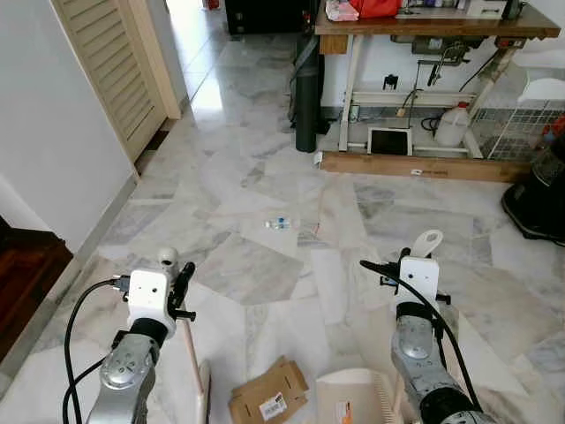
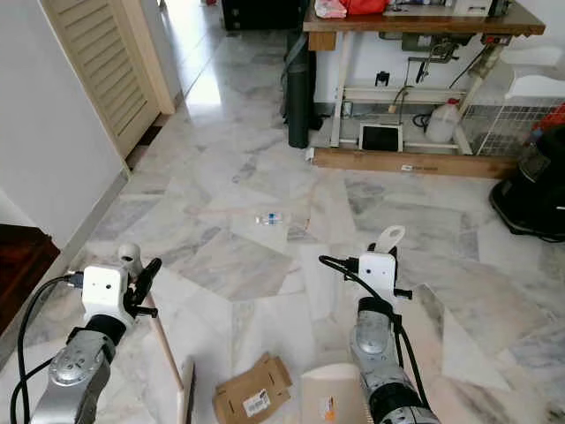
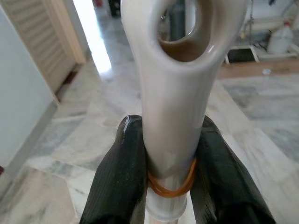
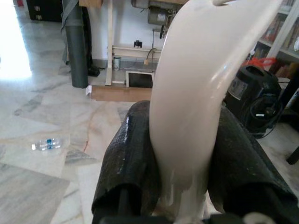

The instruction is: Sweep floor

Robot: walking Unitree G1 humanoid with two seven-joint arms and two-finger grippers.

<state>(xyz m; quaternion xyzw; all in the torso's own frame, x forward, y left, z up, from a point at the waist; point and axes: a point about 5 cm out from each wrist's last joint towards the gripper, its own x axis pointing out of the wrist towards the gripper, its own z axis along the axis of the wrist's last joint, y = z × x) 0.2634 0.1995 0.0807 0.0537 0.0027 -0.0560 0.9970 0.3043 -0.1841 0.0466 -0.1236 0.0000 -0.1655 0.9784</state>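
Two jaws clamped | left gripper [image 3: 170,186]: glossy broom handle [image 3: 175,102] | right gripper [image 4: 187,172]: cream dustpan handle [image 4: 196,93]

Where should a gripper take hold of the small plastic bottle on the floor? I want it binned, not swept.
Grip the small plastic bottle across its middle, coming straight down from above. It lies on its side on the marble floor, clear all round, so fingers can straddle its narrow width. Both grippers are already shut on pale handles.

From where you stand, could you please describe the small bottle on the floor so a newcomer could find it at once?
Start at the wooden workbench by the far wall and come toward the robot across the marble floor. The small clear plastic bottle lies on its side in the open, alone; a blue label sets it apart from the flattened cardboard nearer the robot.
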